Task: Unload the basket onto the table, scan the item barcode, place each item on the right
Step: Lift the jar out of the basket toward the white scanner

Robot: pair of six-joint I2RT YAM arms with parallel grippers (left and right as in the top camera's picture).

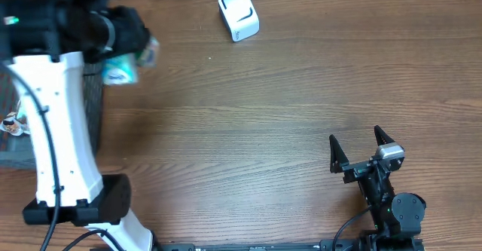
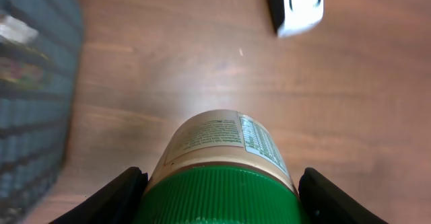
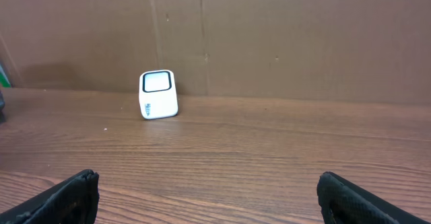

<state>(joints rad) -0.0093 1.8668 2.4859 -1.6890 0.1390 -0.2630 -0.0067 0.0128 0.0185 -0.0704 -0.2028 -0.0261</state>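
Jar (image 2: 222, 146): green ribbed lid, tan printed label; left fingers (image 2: 118, 196) clamp it; right fingers (image 3: 67, 196) spread, empty.

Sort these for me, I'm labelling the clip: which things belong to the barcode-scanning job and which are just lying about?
In the job:
- jar with the green lid, held by the left gripper
- white scanner

Lying about:
- mesh basket at the left, with odds and ends in it
- right gripper, open and empty

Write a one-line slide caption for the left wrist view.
Left gripper holds a green-lidded jar above the wooden table, white barcode scanner ahead, dark mesh basket at left.
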